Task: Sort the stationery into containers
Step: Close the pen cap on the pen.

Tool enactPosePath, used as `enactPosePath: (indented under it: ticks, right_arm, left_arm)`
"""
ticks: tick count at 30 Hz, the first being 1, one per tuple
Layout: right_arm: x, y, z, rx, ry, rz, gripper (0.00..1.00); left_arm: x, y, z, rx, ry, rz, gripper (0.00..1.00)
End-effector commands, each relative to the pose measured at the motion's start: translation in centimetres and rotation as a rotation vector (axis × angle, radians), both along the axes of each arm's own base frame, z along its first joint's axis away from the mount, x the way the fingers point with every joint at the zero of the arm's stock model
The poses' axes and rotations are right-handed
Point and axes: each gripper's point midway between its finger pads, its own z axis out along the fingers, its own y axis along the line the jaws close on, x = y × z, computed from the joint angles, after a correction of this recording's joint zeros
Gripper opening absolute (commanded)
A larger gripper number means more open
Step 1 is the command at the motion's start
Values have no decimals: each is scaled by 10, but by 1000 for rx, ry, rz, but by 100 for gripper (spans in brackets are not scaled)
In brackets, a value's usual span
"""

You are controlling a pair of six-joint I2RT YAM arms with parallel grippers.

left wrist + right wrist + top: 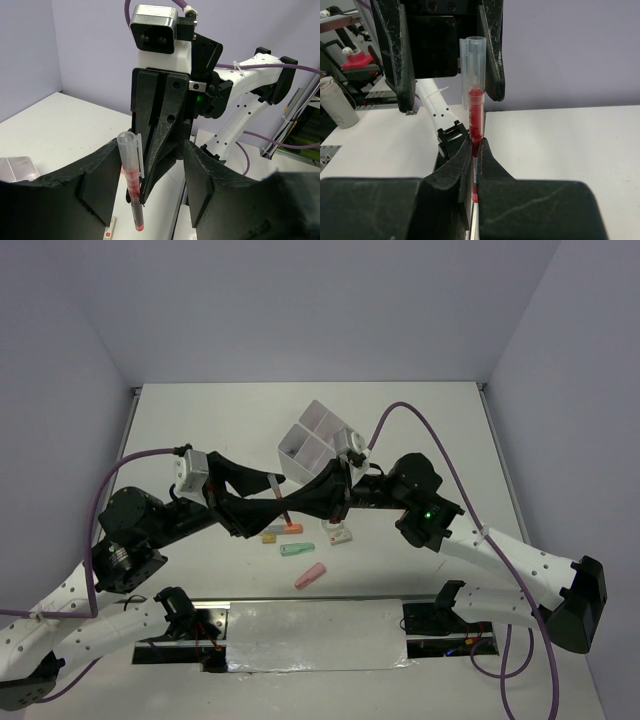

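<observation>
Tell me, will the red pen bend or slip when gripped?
Probably stiff: the red pen stands straight though the right gripper pinches just one spot. Its smooth round barrel may slip or swivel, and likely rolls if dropped.

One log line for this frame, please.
right gripper: shut on red pen | left gripper: open, astride pen's cap end | box: pen not yet in | pink marker: loose on table

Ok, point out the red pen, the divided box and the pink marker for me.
red pen (476, 110): right wrist view, on the red part of its barrel.
divided box (297, 448): top external view, on its near white wall.
pink marker (311, 577): top external view, on its middle.
</observation>
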Motion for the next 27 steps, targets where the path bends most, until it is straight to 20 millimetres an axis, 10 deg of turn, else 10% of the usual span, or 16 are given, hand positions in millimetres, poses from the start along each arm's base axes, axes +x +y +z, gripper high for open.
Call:
enactPosePath:
  ticks: [1, 27]
  right_arm:
    - [-6, 0, 7, 28, -29, 17, 0]
    - [-6, 5, 3, 14, -29, 42, 0]
  left_arm:
    - [-5, 5, 18, -36, -58, 4, 63]
    - [3, 17, 23, -32, -76, 82, 76]
